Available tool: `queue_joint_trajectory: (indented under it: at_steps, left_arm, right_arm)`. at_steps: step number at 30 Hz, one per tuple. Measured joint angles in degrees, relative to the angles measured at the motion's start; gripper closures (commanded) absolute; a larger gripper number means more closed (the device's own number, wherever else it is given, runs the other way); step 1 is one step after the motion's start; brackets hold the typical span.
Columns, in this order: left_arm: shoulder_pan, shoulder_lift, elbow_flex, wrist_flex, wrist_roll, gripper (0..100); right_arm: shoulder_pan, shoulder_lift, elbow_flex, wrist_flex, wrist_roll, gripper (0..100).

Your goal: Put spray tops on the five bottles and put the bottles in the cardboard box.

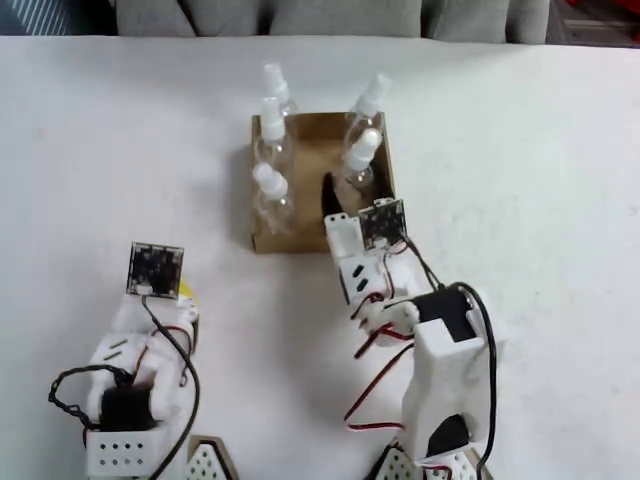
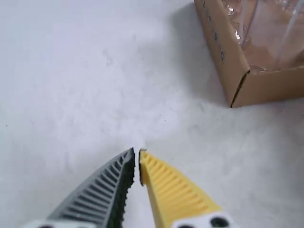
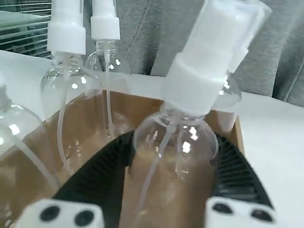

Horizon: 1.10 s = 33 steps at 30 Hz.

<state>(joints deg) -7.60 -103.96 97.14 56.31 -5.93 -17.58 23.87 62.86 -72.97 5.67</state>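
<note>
Five clear bottles with white spray tops stand in the cardboard box (image 1: 262,238). Three line its left side (image 1: 272,192), (image 1: 272,135), (image 1: 277,90), and two its right side (image 1: 371,98), (image 1: 359,155). My right gripper (image 1: 345,192) is at the box's near right. In the right wrist view its black fingers (image 3: 102,171) press both sides of the nearest bottle (image 3: 173,152), so the right gripper (image 3: 174,142) is shut on it. My left gripper (image 2: 137,157) is shut on nothing, low over the table, left of and nearer than the box (image 2: 223,52).
The other bottles (image 3: 71,85), (image 3: 107,61) crowd the box behind the held one. The white table (image 1: 520,150) lies bare on both sides of the box. Grey upholstery runs along the table's far edge (image 1: 330,15). The left arm's base (image 1: 125,400) sits at the near left.
</note>
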Motion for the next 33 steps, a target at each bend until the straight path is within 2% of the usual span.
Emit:
queue_joint_trajectory:
  at_steps: [9, 25, 33]
  left_arm:
    - [0.1, 0.0, 0.0, 0.0, 0.0, 98]
    - [0.1, 0.0, 0.0, 0.0, 0.0, 98]
    - [0.1, 0.0, 0.0, 0.0, 0.0, 97]
  right_arm:
    - [-1.3, 0.1, 1.6, -0.1, 1.1, 67.6]
    - [-1.9, -1.1, 2.4, -1.1, 1.8, 67.4]
    - [-1.8, -9.4, 6.7, -1.1, -2.1, 67.4]
